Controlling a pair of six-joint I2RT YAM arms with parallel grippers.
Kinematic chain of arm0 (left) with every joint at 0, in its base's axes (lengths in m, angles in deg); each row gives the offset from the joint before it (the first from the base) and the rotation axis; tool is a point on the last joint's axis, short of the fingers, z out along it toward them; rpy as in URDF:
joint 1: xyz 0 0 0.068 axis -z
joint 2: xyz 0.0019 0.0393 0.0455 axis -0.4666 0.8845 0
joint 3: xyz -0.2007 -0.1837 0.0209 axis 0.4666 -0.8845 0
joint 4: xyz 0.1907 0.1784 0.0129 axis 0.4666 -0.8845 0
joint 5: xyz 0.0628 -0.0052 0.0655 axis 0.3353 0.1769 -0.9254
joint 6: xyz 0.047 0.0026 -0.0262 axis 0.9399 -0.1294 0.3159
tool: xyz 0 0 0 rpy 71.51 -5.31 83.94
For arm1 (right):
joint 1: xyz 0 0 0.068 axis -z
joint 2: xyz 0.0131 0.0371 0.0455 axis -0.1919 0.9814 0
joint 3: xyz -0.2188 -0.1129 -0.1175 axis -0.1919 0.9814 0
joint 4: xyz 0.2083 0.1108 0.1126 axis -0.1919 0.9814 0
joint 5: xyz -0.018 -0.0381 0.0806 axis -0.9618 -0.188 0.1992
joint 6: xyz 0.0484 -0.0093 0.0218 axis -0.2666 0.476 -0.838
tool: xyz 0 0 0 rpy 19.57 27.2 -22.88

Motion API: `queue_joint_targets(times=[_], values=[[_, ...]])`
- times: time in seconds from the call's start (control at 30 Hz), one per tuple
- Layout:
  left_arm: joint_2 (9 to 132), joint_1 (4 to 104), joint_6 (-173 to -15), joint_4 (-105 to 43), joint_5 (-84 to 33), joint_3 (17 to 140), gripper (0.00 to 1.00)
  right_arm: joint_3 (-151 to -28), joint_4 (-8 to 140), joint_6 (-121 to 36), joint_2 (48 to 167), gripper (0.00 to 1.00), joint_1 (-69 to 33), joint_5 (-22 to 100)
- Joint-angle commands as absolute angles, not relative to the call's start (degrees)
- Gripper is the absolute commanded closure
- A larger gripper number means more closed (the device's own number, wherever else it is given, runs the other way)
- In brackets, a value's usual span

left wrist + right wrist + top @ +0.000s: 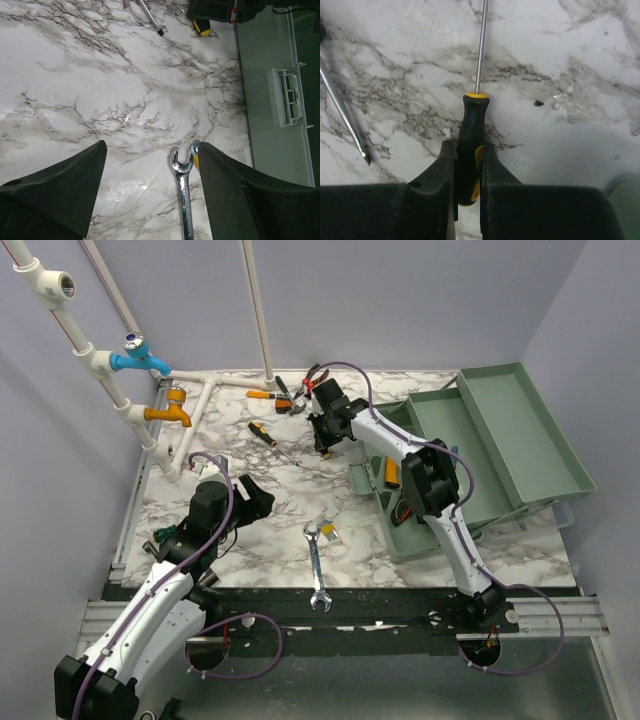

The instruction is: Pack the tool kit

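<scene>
Now the right gripper (468, 148) is squeezed tight on a black and yellow screwdriver (471, 117). Its thin metal shaft sticks out past the fingers, over the marble table (260, 530). I cannot tell if the tip touches the table. From above, this gripper is near the back of the table, just left of the green toolbox (470, 455). The toolbox sits on the right side of the table. Its lid (525, 430) is swung open to the right, and some small orange and red things lie inside the box. The left gripper (152, 147) hangs over the left side of the table, with its two fingers spread wide and nothing between them. A silver wrench (183, 195) lies flat on the table near the front edge, with a small yellow thing (196, 159) just beside its top end. A second screwdriver (268, 435), also black and yellow, lies on the table to the left of the right gripper. At the back lie an orange screwdriver (262, 395) and red pliers (312, 380). White pipes (100, 365) with a blue tap (138, 358) and an orange tap (170, 416) stand in the back left corner.
</scene>
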State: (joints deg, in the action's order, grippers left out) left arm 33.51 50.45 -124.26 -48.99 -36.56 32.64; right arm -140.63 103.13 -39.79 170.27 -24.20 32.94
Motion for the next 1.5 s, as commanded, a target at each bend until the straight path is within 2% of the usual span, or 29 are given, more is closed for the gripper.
queue_joint_targets(times=[0.0, 0.13, 0.27, 0.47, 0.57, 0.67, 0.8, 0.97, 1.17, 1.2, 1.23, 1.27, 1.3, 1.47], values=[[33.00, 50.49, -124.11, -47.79, -36.44, 33.37, 0.25, -136.68, 108.47, -42.49, 165.98, 0.99, -25.45, 37.51], [32.52, 50.57, -124.39, -46.29, -35.05, 32.00, 0.25, -134.69, 106.36, -43.19, 158.51, 0.99, -26.28, 38.81], [32.17, 50.66, -124.89, -43.41, -33.58, 29.65, 0.25, -127.09, 101.44, -44.58, 146.55, 0.99, -26.37, 35.85], [29.54, 51.51, -125.02, -37.31, -30.98, 24.92, 0.25, -110.99, 94.77, -46.41, 127.10, 0.99, -26.38, 23.50], [28.88, 51.85, -124.72, -35.41, -31.27, 23.54, 0.25, -107.09, 96.23, -47.22, 120.47, 0.99, -26.29, 12.69], [29.54, 52.15, -124.20, -33.99, -31.12, 23.08, 0.25, -103.57, 101.26, -47.77, 116.75, 0.99, -25.93, -0.85], [31.69, 52.88, -123.79, -30.59, -30.77, 22.16, 0.25, -99.89, 106.16, -45.91, 113.42, 0.99, -21.97, -8.29], [34.71, 54.69, -123.86, -27.89, -30.58, 21.70, 0.26, -95.44, 107.76, -41.74, 112.11, 0.99, -15.26, -9.55], [36.68, 57.28, -122.68, -25.89, -31.03, 21.38, 0.26, -92.03, 106.80, -38.78, 113.29, 0.99, -8.95, -4.63], [36.77, 57.55, -122.36, -25.52, -31.12, 21.36, 0.26, -91.73, 107.06, -38.58, 114.09, 0.97, -8.55, -3.86], [36.81, 57.72, -122.00, -25.31, -31.26, 21.40, 0.26, -91.77, 107.91, -38.91, 115.14, 0.81, -8.24, -3.82], [36.75, 57.78, -121.74, -25.15, -31.37, 21.37, 0.26, -92.30, 109.15, -40.11, 116.37, 0.48, -8.19, -4.20], [36.77, 57.87, -121.45, -25.11, -31.49, 21.41, 0.26, -93.11, 110.50, -41.00, 117.32, 0.33, -8.16, -4.26], [35.44, 57.96, -120.73, -25.54, -32.63, 21.18, 0.26, -97.28, 112.83, -43.68, 116.71, 0.31, -8.18, 0.27]])
